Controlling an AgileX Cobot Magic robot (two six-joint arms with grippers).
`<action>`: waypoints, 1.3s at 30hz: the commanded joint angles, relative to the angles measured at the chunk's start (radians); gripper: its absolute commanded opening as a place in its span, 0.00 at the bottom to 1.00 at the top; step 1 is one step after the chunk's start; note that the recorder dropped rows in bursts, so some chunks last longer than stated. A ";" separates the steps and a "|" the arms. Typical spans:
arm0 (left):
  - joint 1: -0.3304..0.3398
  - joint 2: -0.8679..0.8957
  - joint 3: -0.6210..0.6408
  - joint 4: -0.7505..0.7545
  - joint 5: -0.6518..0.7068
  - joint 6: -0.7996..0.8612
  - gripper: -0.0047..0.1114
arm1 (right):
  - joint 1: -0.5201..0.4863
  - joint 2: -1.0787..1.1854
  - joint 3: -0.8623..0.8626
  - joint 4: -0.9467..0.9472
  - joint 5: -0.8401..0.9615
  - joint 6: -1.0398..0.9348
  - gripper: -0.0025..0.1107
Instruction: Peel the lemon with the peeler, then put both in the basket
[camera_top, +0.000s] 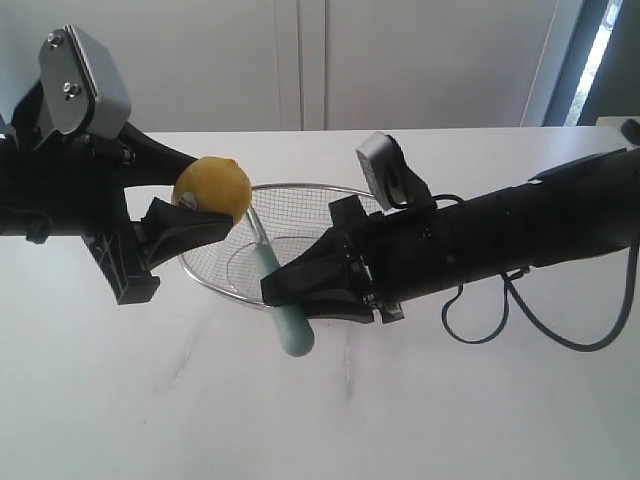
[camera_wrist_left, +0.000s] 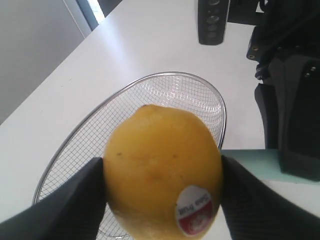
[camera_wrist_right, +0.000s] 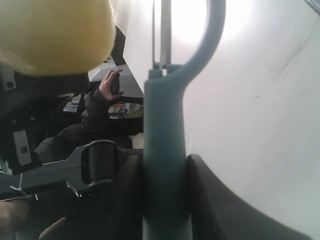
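**A:** What has the left gripper (camera_top: 208, 192) got?

**B:** The lemon (camera_wrist_left: 160, 165). Its two black fingers (camera_wrist_left: 70, 205) press against opposite sides of the fruit, so the jaws stand as wide as the lemon itself. It is held clear of the white table (camera_top: 150, 400). In the exterior view it sits at the left end of the wire-mesh basket (camera_top: 310, 185), over the rim.

**A:** And the right gripper (camera_wrist_right: 165, 200)?

**B:** It is closed to a narrow gap on the pale teal handle of the peeler (camera_top: 294, 332). The butt of the handle sticks out below the fingers, across the basket's front rim. The head points up toward the lemon.

**A:** Is the blade on the skin?

**B:** I cannot tell. In the exterior view the thin metal head ends just beside the lemon's lower side. In the right wrist view the head's arch runs into glare, and only a corner of the lemon shows.

**A:** Anything else unclear?

**B:** The left wrist view cuts off the lemon's underside just below the red-and-white sticker (camera_wrist_left: 195, 210). Both arms run out of the exterior frame.
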 joint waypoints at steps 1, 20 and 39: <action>-0.004 -0.005 0.004 -0.019 0.019 0.002 0.04 | 0.006 -0.002 0.001 0.027 0.015 -0.018 0.02; -0.004 -0.005 0.004 -0.019 0.019 0.002 0.04 | 0.042 -0.020 0.001 0.028 0.015 0.026 0.02; -0.004 -0.005 0.004 -0.019 0.017 0.002 0.04 | 0.034 -0.060 0.001 0.056 0.015 -0.007 0.02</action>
